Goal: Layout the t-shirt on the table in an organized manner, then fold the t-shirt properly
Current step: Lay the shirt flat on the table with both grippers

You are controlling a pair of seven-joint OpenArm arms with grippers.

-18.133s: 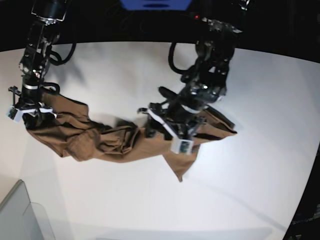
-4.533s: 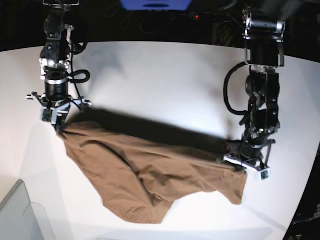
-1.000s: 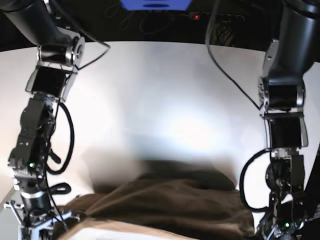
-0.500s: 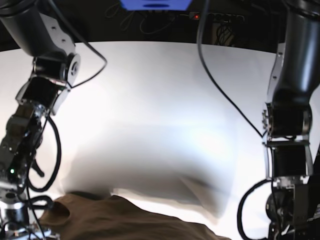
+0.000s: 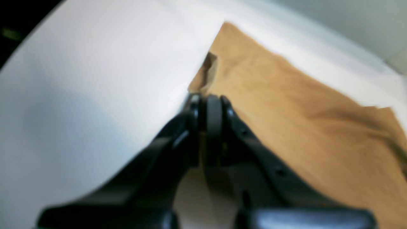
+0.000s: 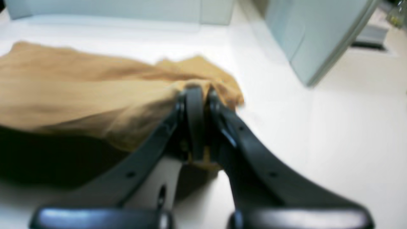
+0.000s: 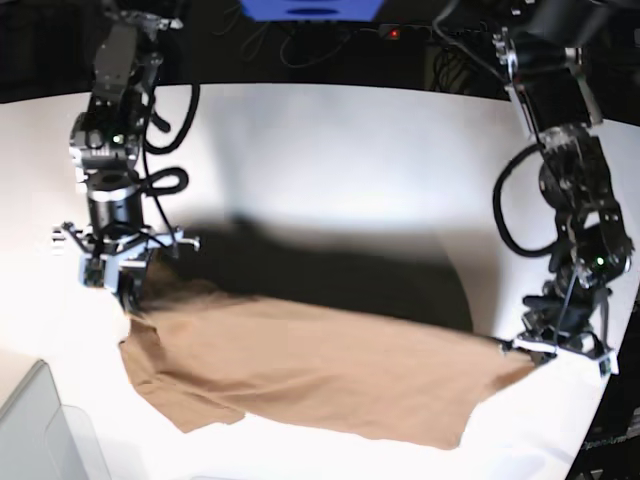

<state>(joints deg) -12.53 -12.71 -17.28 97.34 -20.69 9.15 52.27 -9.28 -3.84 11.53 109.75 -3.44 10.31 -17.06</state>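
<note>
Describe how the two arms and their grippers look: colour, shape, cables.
Both arms are black, built of blocky jointed segments, with black cables looping loose beside them. Each wrist carries a pale cross-shaped bracket. The left gripper and the right gripper have matte black fingers, broad at the base and narrowing in a curve to rounded tips, with small holes along them.

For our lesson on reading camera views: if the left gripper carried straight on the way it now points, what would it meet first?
The left gripper is shut on the t-shirt, so the cloth comes first. Beyond that pinched edge lies the white table. Depth is unclear in this blurred view.
</note>
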